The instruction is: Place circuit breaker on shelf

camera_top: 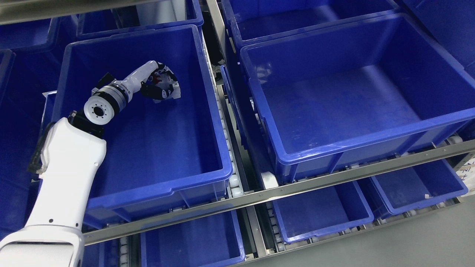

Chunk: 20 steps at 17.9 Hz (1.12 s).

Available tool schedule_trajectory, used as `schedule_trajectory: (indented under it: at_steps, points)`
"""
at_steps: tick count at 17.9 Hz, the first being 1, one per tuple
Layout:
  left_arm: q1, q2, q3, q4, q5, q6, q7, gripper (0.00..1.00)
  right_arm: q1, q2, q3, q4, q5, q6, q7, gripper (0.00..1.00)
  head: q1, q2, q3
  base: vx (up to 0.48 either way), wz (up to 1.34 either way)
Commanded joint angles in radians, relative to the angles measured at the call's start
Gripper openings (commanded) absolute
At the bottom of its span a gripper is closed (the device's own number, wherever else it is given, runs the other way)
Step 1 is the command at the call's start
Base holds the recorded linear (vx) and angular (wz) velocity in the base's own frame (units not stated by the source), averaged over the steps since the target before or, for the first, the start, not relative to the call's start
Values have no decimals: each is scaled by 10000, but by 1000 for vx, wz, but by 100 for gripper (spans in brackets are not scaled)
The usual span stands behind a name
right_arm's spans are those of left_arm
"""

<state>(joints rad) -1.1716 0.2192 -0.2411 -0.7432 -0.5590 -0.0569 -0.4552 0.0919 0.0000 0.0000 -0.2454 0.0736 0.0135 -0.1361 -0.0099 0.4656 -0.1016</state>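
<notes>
Placement nearly complete: my left hand [160, 84], reaching into the blue bin [207, 122] on the shelf rail [282, 189], curls its fingers around the white circuit breaker [173, 92] low over the floor, release remaining; beyond, further bins.

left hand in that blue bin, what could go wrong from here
The left hand sits deep in the left bin, fingers curled on the white circuit breaker. Risks: it looks held above the floor, so letting go may drop or tumble it; the forearm may catch the bin's near-left rim on withdrawal.
</notes>
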Motion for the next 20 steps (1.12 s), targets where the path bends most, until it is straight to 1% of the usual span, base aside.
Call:
schedule_trajectory:
  at_steps: [1,2,4,5,7,9,10,11,13,14,15,17,19,20]
  points:
    - [-50,155,-688,1127,-40,140,11,42,1,-175,199,0,0,647,-4,100,0,0,0,47,-30]
    - [-50,170,-688,1112,-40,140,11,46,1,-175,199,0,0,647,-4,100,0,0,0,47,-30]
    - [-4,292,-688,1097,-40,140,27,60,1,-175,199,0,0,647,-4,100,0,0,0,36,0]
    - [-4,293,-627,1097,-40,140,72,69,1,-175,199,0,0,647,-4,100,0,0,0,33,-4]
    - [-110,308,-474,1036,-25,125,103,81,1,-175,199,0,0,647,-4,100,0,0,0,23,-6]
    - [-447,308,-153,807,-9,94,119,91,1,-175,199,0,0,647,-4,100,0,0,0,11,0]
    - [-601,354,122,547,6,94,134,95,1,-175,199,0,0,647,-4,100,0,0,0,0,0]
    - [-739,354,656,180,67,94,195,97,1,-175,199,0,0,647,-4,100,0,0,0,0,0]
    - [-1000,80,2599,-542,128,79,744,98,1,-175,199,0,0,647,-4,100,0,0,0,0,0]
    - [-1123,-241,3521,-712,144,48,1067,99,1,-175,199,0,0,647,-4,100,0,0,0,0,0]
    - [-1245,-806,4517,-835,159,18,1586,99,1,-175,199,0,0,647,-4,100,0,0,0,0,0]
    - [-1277,-1575,6160,-1126,251,-257,2888,100,1,-175,199,0,0,647,-4,100,0,0,0,0,0]
    - [-1156,-2006,6948,-1387,632,-1037,4208,100,1,-175,199,0,0,647,-4,100,0,0,0,0,0]
    - [-896,-2018,7103,-1814,878,-1421,4928,100,1,-175,199,0,0,647,-4,100,0,0,0,0,0]
